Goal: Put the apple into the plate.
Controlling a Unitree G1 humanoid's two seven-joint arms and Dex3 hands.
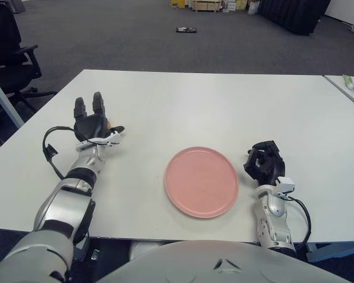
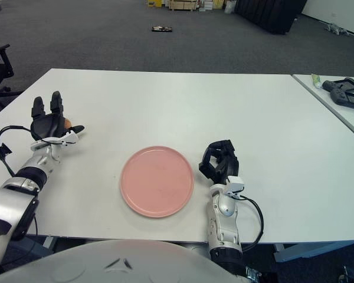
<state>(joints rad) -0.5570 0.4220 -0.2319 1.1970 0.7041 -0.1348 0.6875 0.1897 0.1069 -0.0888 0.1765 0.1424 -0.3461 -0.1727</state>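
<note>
A pink plate (image 1: 202, 181) lies on the white table (image 1: 194, 100) near its front edge. The apple (image 1: 108, 124) sits at the table's left, mostly hidden behind my left hand; only a small orange patch shows. My left hand (image 1: 100, 116) is at the apple, fingers pointing up and thumb stretched to the right, spread open around it. My right hand (image 1: 264, 162) shows just right of the plate, fingers curled, holding nothing.
A black office chair (image 1: 12, 53) stands off the table's left corner. A second table (image 2: 336, 94) at the right carries a black controller (image 2: 347, 91) and a small tube. Boxes and dark furniture stand far back on the carpet.
</note>
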